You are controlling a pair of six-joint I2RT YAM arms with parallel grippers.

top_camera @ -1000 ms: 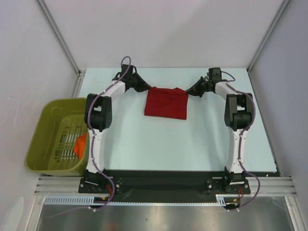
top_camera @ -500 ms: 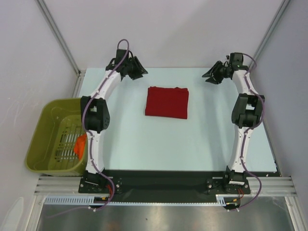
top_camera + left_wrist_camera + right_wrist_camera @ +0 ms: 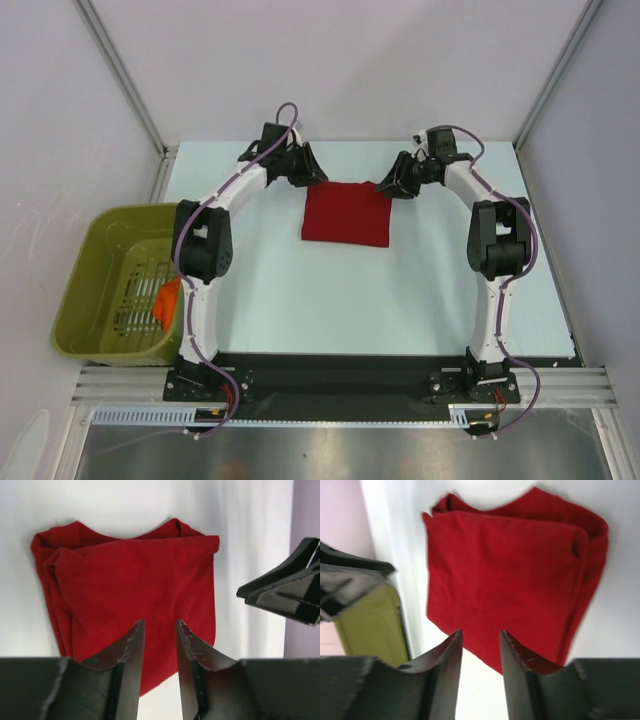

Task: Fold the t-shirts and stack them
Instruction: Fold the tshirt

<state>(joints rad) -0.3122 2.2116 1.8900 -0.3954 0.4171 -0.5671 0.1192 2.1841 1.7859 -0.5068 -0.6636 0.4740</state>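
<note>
A folded red t-shirt (image 3: 346, 214) lies flat on the pale table at the far centre. It also shows in the left wrist view (image 3: 135, 590) and the right wrist view (image 3: 510, 580). My left gripper (image 3: 313, 176) hovers at the shirt's far left corner, jaws slightly apart and empty (image 3: 159, 629). My right gripper (image 3: 388, 187) hovers at the far right corner, jaws slightly apart and empty (image 3: 481, 637). An orange t-shirt (image 3: 168, 300) lies in the green basket.
An olive green basket (image 3: 95, 250) stands off the table's left edge. Grey walls with metal rails close the back and sides. The arm bases sit on a black strip at the near edge.
Both grippers had swung up and outward away from the shirt, then came back in over its far corners. The red shirt has stayed in place.
</note>
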